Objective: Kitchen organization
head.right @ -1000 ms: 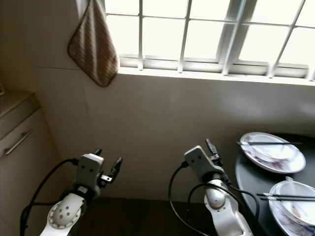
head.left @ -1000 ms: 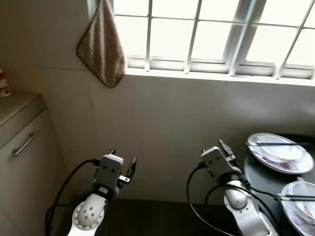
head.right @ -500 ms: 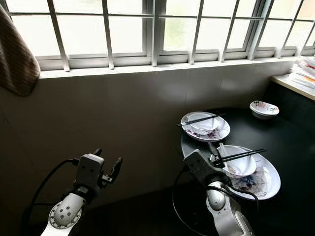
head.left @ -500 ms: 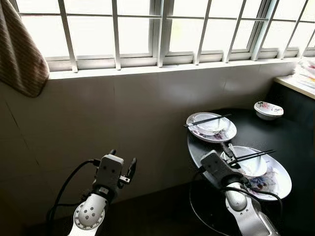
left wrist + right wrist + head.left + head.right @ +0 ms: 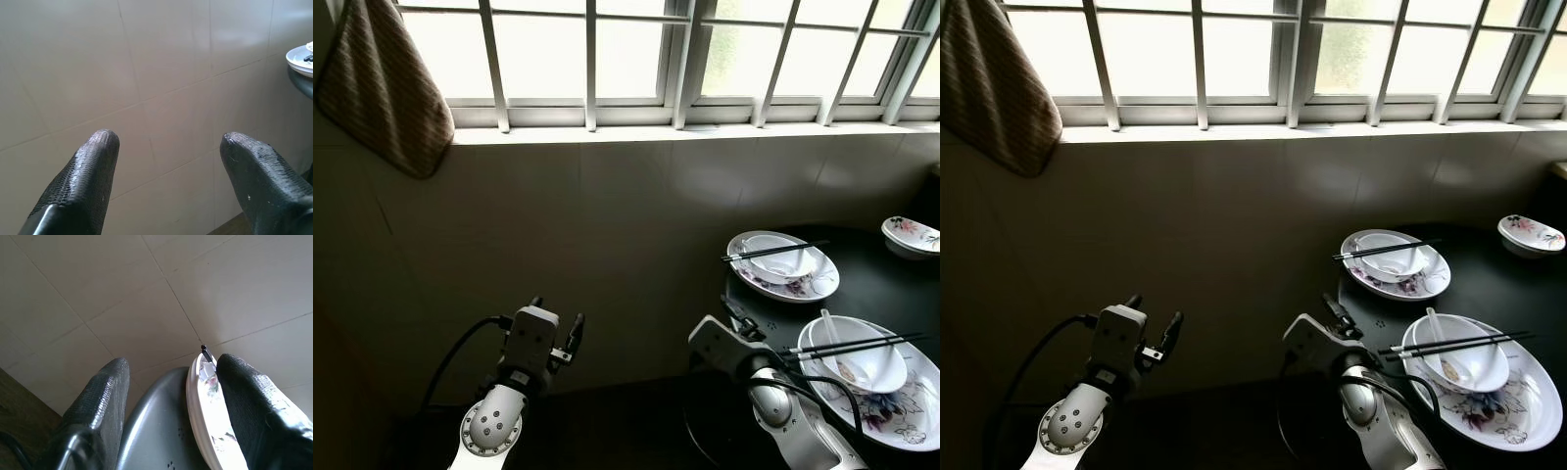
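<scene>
I am seeing a round black table (image 5: 881,284) under the barred window (image 5: 685,59), carrying a floral plate (image 5: 783,279) with a bowl and chopsticks (image 5: 773,251) near its far edge, and a second plate (image 5: 891,401) with bowl, spoon and chopsticks nearer me. My right gripper (image 5: 168,396) is hovering at the table's left edge, jaws open. My left gripper (image 5: 166,161) is facing the tiled wall (image 5: 607,225), jaws open and empty. A brown towel (image 5: 382,83) is hanging by the window.

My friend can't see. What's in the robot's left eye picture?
Two flowered white plates on a round black table, each holding a white bowl with black chopsticks across it. Both robot arms hang below a barred window.
</scene>
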Controlling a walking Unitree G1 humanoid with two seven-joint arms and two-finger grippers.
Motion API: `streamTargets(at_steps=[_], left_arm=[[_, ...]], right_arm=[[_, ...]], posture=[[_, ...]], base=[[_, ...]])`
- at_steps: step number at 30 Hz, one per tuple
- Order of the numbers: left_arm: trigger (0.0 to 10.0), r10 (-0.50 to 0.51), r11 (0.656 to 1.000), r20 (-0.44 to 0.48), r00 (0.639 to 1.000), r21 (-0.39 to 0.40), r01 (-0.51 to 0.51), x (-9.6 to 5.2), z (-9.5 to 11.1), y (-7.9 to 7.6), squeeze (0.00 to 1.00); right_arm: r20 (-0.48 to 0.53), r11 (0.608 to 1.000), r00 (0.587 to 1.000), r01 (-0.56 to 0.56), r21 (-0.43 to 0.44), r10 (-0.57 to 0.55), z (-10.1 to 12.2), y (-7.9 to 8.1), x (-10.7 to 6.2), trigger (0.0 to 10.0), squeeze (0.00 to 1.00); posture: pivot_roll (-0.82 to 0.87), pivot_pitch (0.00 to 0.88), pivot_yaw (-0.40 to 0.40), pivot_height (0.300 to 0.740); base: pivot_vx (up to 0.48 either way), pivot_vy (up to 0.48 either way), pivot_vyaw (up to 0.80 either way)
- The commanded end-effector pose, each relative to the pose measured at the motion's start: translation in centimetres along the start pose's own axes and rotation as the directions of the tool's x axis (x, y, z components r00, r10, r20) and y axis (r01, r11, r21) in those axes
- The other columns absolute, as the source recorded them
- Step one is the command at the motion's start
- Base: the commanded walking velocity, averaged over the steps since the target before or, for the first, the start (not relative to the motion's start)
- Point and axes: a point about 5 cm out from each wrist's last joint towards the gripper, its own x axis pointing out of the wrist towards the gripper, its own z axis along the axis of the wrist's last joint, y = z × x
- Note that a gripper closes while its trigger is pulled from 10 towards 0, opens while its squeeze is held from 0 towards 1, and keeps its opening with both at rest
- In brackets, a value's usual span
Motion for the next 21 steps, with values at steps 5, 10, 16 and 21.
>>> streamTargets(at_steps=[5, 10, 16, 21], left_arm=[[10.0, -0.019, 1.000, -0.007, 1.000, 0.002, 0.019, 0.1, -0.2, -0.6, 0.00], [10.0, -0.017, 1.000, -0.008, 1.000, 0.001, 0.017, 0.1, -0.3, -0.6, 0.00], [10.0, -0.011, 1.000, -0.013, 1.000, 0.000, 0.011, 0.1, -0.4, -0.4, 0.00], [10.0, -0.015, 1.000, -0.013, 1.000, -0.004, 0.015, 0.2, -0.4, -0.6, 0.00]], right_arm=[[-0.084, 0.999, 0.996, -0.019, -0.039, 0.015, -1.5, 0.4, -0.3, 10.0, 0.00], [-0.201, 0.999, 0.979, 0.026, -0.036, -0.032, -2.8, -0.1, -0.6, 10.0, 0.00], [-0.270, 0.996, 0.959, 0.079, -0.033, -0.085, -3.6, -0.1, -1.6, 10.0, 0.00], [-0.317, 0.994, 0.942, 0.111, -0.024, -0.112, -4.1, -0.1, -2.0, 10.0, 0.00]], posture=[[-0.01, 0.000, -0.032, 0.740], [-0.01, 0.000, -0.032, 0.740], [-0.02, 0.000, -0.039, 0.740], [-0.03, 0.000, -0.038, 0.740]], base=[[0.000, 0.000, 0.00], [0.000, 0.000, 0.00], [0.000, 0.000, 0.00], [0.000, 0.000, 0.00]])
